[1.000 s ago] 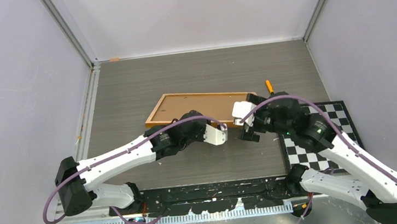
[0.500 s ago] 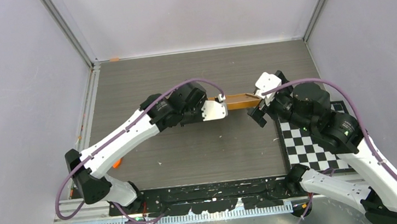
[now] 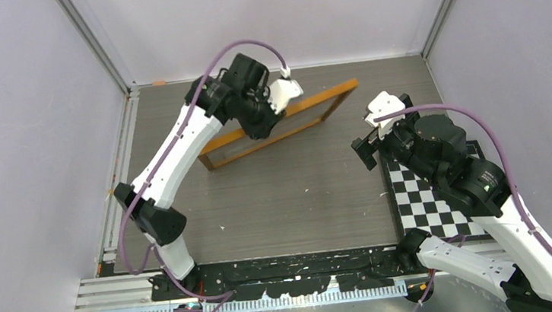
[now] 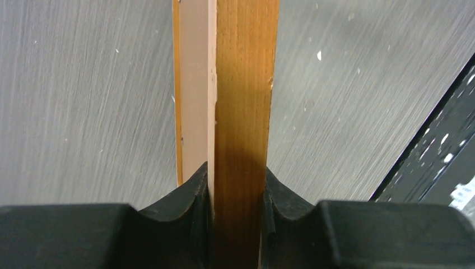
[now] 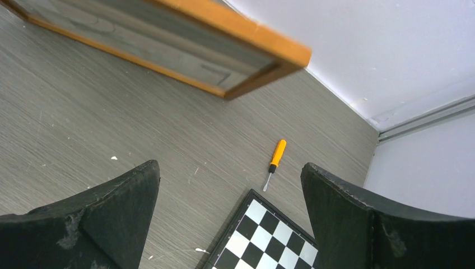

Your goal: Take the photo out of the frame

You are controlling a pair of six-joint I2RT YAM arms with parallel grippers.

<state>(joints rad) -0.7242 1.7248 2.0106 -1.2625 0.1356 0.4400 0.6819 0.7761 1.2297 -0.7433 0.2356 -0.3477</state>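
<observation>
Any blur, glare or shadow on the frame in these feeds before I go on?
Top external: evenly lit and sharp, no bright glare on the frame. Left wrist: its wooden edge is crisp farther out but shadowed where the left fingers clamp it. Right wrist: the frame's corner looks slightly soft, its glossy front shows grey streaks; the screwdriver is sharp.

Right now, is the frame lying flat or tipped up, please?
Tipped up, not flat: the left fingers pinch the frame by its edge.
</observation>
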